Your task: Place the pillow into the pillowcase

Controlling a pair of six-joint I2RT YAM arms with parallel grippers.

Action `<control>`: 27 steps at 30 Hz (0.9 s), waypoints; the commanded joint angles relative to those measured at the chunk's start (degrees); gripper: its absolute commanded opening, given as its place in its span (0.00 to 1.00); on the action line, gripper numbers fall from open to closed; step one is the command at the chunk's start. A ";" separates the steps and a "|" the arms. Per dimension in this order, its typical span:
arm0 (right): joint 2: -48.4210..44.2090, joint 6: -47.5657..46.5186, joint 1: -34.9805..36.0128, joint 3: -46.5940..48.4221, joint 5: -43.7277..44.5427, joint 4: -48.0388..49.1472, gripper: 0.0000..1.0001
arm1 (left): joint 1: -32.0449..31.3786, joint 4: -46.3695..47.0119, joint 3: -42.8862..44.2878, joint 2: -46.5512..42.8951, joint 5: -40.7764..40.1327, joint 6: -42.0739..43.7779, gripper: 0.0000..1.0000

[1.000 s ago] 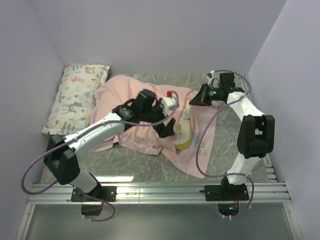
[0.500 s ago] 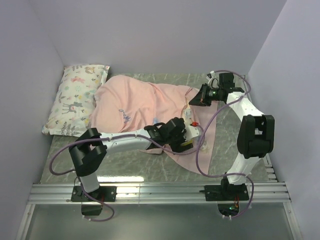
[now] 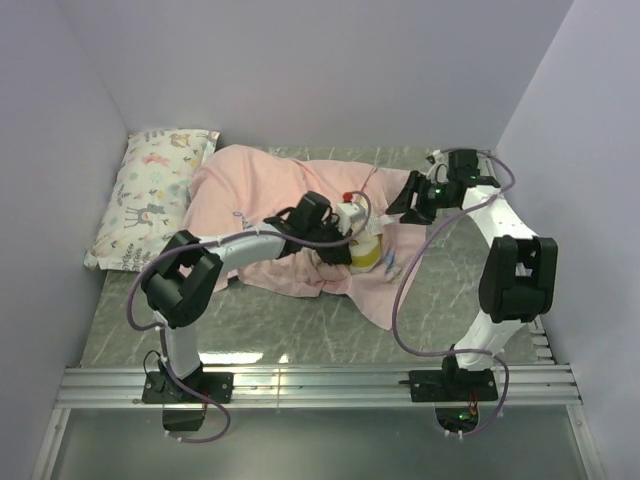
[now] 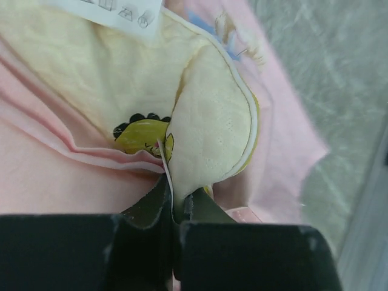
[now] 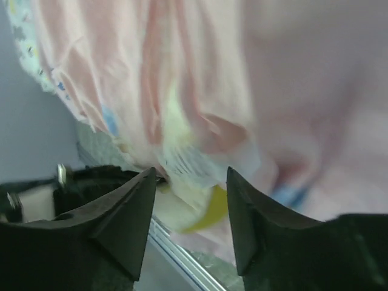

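The pillow [image 3: 366, 256] lies mostly inside the pillowcase [image 3: 270, 195] near the table's centre. A long cream stretch, with one dimpled corner and its yellow band, shows at the fabric's 4 o'clock edge. We note the left gripper [image 4: 174, 203] pinched tight on that corner: in its wrist view the two jaws meet on the folded cream edge, with the pink hem of the case pressed just beside it at 9 o'clock. A small yellow logo [image 4: 142, 136] sits just beyond the fingertips at 11 o'clock, and a white care label [image 4: 106, 9] lies farther out at 12 o'clock. From the top view we log the left arm reaching from its base at 7 o'clock across the pink mound to that corner. The right gripper [image 5: 191, 173] stands with its fingers apart and nothing between them. Blurred pink folds fill its wrist view beyond the tips, with a smear of yellow at 6 o'clock. In the top view it hovers at 2 o'clock from the exposed corner, above the case's far edge; we cannot tell whether it touches the cloth. The case spreads from the centre toward 10 o'clock over the grey marbled table [image 3: 450, 290]. A white printed pillow [image 3: 150, 195] lies at 10 o'clock against the left wall, touching the pink cloth.
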 commanded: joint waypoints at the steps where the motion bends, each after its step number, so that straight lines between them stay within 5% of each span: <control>1: -7.18 -3.08 -3.57 1.63 8.38 -5.27 0.66 | 5.82 1.86 1.35 0.99 20.56 -11.20 0.00; 3: -9.81 -3.95 -4.27 -0.73 10.49 -6.07 0.66 | 8.29 4.41 1.27 2.48 27.77 -14.53 0.00; 9: -9.67 -1.06 -3.05 -8.12 6.46 -0.55 0.57 | 9.70 9.33 0.48 3.98 33.15 -18.59 0.00; 13: -6.49 1.84 -0.85 -11.81 3.65 5.78 0.48 | 10.32 10.66 0.48 4.07 34.12 -20.35 0.00; 22: -0.78 3.43 5.56 -13.14 5.05 12.03 0.54 | 10.93 11.53 0.39 4.07 33.86 -21.76 0.00; 27: 1.68 1.50 7.15 -12.96 6.80 9.85 0.47 | 11.28 12.41 0.39 3.89 33.16 -22.98 0.00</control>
